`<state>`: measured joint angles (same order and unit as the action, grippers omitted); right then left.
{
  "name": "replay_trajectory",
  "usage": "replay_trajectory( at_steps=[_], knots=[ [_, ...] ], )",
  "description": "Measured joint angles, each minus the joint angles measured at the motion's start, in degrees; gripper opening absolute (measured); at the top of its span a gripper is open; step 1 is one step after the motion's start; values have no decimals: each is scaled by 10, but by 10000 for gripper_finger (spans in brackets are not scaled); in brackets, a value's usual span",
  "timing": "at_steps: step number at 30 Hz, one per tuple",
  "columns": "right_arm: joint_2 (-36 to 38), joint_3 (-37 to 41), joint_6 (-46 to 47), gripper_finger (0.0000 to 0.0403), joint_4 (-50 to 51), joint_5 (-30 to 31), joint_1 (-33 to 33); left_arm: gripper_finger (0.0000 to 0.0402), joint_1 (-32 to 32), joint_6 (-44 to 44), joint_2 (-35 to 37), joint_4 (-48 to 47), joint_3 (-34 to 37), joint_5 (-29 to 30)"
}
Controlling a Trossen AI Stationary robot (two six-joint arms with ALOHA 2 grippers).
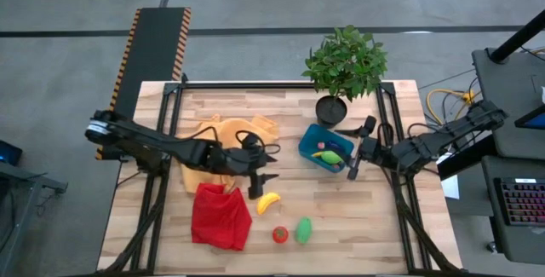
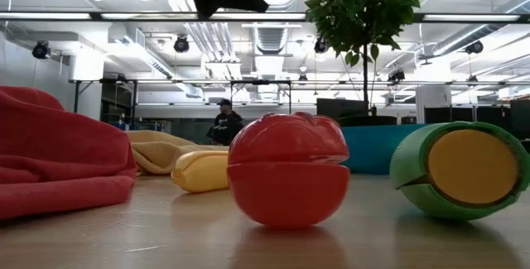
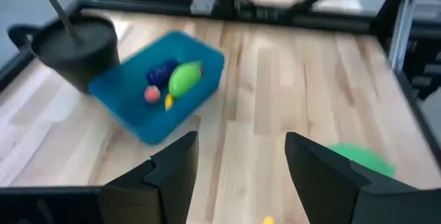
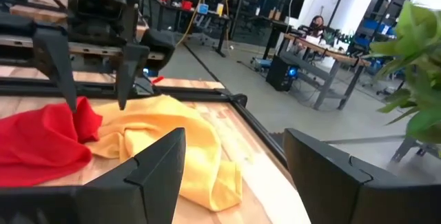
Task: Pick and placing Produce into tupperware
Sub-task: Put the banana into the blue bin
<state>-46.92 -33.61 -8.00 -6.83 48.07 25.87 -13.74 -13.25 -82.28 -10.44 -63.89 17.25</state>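
While the table (image 1: 341, 217) carries everything, the teal tupperware (image 1: 308, 143) serves as landmark: beside the plant pot (image 1: 330, 108), it is seen to hold a green piece (image 3: 183, 79), a purple piece and a small pink one already. Well to its left, cloths are spread. Left unplaced nearer the front edge are the yellow banana (image 1: 268, 201), green piece (image 1: 303, 230) and red tomato (image 1: 279, 234). The left tool (image 1: 261, 183) hangs spread and empty above the banana; the right tool (image 1: 359, 152) is held spread, empty, just beside the tupperware.
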Motion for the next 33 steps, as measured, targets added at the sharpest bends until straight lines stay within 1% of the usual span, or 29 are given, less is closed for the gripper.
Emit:
replay_trajectory(
  at_steps=[5, 8, 12, 14, 18, 25, 33],
  knots=[
    [15, 0, -15, 238, -10, 0, 0, 204, -1, 17, 3, 52, 13, -8],
    [20, 0, -24, 238, -13, 0, 0, 215, -1, 9, -13, 55, 3, -27],
    [27, 0, -50, 238, -16, 0, 0, 250, -4, -44, -36, 53, -11, -50],
    [29, 0, -58, 238, -15, 0, 0, 256, -4, -82, -47, 47, -15, -52],
    [30, -4, -75, 238, -16, 0, 0, 250, -8, -136, -55, 15, -25, -50],
    [30, -7, -77, 238, -16, 0, 0, 232, -21, -245, -62, -43, -27, -48],
    [30, -7, -92, 238, -16, 0, 0, 230, -32, -368, -61, -107, -26, -49]
  ],
)
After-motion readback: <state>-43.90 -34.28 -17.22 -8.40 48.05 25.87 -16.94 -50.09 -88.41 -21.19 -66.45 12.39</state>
